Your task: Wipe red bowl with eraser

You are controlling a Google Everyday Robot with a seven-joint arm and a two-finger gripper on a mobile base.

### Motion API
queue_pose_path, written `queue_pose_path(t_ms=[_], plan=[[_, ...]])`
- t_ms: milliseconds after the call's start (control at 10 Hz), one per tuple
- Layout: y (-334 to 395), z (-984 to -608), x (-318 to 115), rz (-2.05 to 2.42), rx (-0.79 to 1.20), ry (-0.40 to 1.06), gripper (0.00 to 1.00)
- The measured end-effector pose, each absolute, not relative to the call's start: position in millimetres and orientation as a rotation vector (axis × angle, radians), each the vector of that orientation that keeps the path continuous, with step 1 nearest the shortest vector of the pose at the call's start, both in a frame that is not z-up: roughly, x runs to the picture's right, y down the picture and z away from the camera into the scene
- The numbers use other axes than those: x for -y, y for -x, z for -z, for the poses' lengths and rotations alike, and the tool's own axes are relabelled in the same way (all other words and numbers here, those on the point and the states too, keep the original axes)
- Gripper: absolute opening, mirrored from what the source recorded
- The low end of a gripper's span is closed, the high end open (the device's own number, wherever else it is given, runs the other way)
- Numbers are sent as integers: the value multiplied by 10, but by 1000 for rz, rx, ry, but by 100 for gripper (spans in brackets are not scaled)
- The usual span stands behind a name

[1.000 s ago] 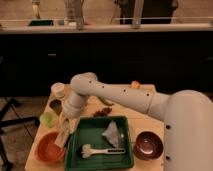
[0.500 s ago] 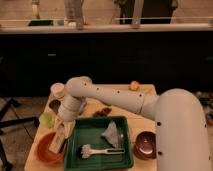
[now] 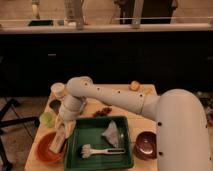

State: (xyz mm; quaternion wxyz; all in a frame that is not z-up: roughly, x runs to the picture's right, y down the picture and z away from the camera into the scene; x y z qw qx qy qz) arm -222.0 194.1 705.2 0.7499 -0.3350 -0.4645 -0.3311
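The red bowl (image 3: pixel 44 150) sits at the table's front left corner. My gripper (image 3: pixel 59 141) hangs from the arm reaching in from the right and points down over the bowl's right side. It is shut on the eraser (image 3: pixel 56 146), a tan block whose lower end dips inside the bowl's rim. Whether the eraser touches the bowl's bottom is not visible.
A green tray (image 3: pixel 85 136) right of the bowl holds a white-handled brush (image 3: pixel 100 150) and a blue-grey sponge (image 3: pixel 111 134). A dark bowl (image 3: pixel 145 145) stands at the front right. A green object (image 3: pixel 46 118), a pale cup (image 3: pixel 58 90), small dark pieces (image 3: pixel 104 111) and an orange fruit (image 3: pixel 134 86) lie farther back.
The gripper with the eraser has moved only slightly left and is still at the red bowl's right side. The bowl and tray have not moved.
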Motion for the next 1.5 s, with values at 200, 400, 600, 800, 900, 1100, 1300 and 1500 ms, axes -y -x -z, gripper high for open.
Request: queue_pose_path(t_ms=[200,400,600,800,900,1100,1300,1500], plan=[[2390,-7135,-1975,715,1045,710,0],[2544,-7177,-2010,704,1067,690,0],[2605,-7176,-2076,696,1084,676,0],[2591,-7151,-2172,682,1093,666,0],[2570,-7143,-2230,676,1095,666,0],[2557,-7152,-2298,669,1101,668,0],[2573,-7163,-2345,670,1106,674,0],[2567,-7165,-2341,670,1107,673,0]])
